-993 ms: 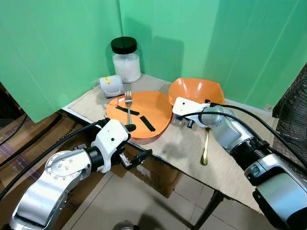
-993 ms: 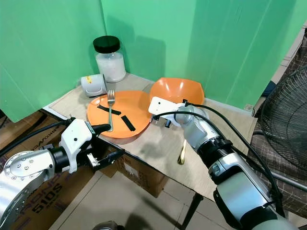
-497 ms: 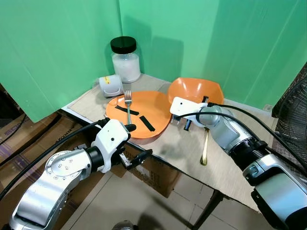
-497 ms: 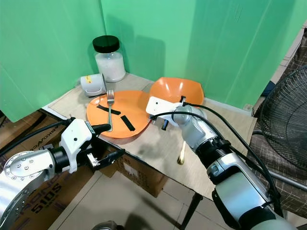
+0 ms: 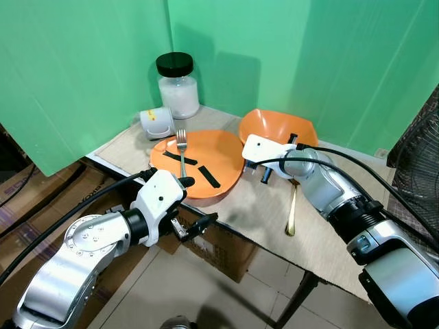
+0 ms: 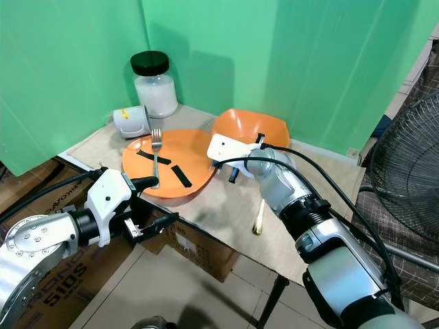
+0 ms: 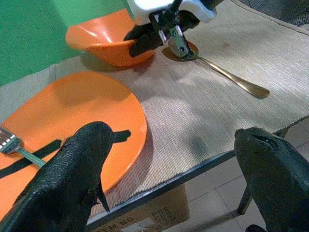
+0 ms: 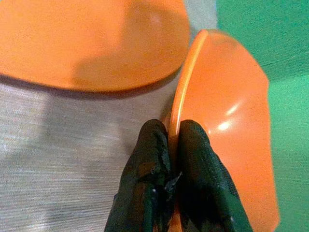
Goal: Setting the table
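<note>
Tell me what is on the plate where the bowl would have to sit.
The right gripper pinches the bowl by its rim. On the plate lies a fork, across one of two black strips, toward the side away from the bowl.

Your right claw [image 8: 173, 145], pinching the bowl's [image 5: 281, 129] rim, has lifted and tipped it a little, carrying it slightly toward the plate [image 5: 206, 161] since a second ago.

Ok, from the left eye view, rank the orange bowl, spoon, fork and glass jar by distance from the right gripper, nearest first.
1. Orange bowl: its rim is pinched in the right gripper.
2. Spoon: just beside it, toward the table's near edge.
3. Fork: on the orange plate, to the left.
4. Glass jar: far back-left corner.
</note>
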Robot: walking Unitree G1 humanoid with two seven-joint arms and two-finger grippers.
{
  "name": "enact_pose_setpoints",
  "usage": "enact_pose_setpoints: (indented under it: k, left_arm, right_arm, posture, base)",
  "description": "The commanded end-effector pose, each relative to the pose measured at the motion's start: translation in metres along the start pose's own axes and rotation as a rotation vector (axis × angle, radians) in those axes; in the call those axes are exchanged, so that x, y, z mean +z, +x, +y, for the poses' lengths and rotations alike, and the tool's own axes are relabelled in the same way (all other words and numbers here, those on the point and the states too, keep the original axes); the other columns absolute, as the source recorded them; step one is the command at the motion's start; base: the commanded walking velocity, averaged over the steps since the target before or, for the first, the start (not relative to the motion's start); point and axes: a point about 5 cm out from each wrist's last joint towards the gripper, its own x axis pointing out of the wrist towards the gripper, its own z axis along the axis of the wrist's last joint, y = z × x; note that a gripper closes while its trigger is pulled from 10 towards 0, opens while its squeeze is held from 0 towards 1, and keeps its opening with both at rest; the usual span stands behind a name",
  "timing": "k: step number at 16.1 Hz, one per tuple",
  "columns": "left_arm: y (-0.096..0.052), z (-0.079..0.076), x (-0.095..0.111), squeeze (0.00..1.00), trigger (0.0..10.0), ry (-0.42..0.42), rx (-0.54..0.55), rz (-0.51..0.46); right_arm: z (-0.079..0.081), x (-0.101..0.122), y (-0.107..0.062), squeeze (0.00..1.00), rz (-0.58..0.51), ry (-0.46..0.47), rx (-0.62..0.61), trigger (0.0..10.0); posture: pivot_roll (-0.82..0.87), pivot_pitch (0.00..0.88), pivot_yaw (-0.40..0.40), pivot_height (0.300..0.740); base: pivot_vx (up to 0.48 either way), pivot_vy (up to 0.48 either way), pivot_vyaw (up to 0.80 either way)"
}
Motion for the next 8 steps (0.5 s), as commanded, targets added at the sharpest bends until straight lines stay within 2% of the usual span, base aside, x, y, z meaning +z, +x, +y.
enact_pose_setpoints:
  k: [1, 3, 6, 7, 8]
  left_arm:
    - [0.001, 0.003, 0.001, 0.00, 10.0, 0.021, 0.012, 0.005]
    - [0.001, 0.004, 0.001, 0.00, 10.0, 0.026, 0.018, 0.004]
    - [0.000, 0.005, 0.001, 0.00, 10.0, 0.028, 0.034, 0.000]
    - [0.001, 0.006, 0.001, 0.00, 10.0, 0.031, 0.046, -0.004]
    - [0.003, 0.008, 0.004, 0.00, 10.0, 0.041, 0.077, -0.034]
  right_arm:
    - [-0.002, 0.005, -0.002, 0.00, -0.036, 0.014, -0.010, 0.0]
    - [-0.009, 0.009, -0.009, 0.00, -0.071, 0.019, -0.047, 0.0]
    - [-0.022, 0.018, -0.034, 0.00, -0.164, 0.065, -0.093, 0.0]
    - [-0.026, 0.021, -0.047, 0.00, -0.213, 0.094, -0.122, 0.0]
    - [-0.025, 0.027, -0.066, 0.00, -0.319, 0.073, -0.181, 0.0]
  posture:
    - [0.12, 0.000, 0.047, 0.740]
    - [0.11, 0.000, 0.048, 0.740]
    - [0.11, 0.000, 0.044, 0.740]
    - [0.11, 0.000, 0.054, 0.740]
    - [0.11, 0.000, 0.060, 0.740]
  base:
    - [0.000, 0.000, 0.00]
    - [0.000, 0.000, 0.00]
    - [0.000, 0.000, 0.00]
    - [0.000, 0.000, 0.00]
    - [0.000, 0.000, 0.00]
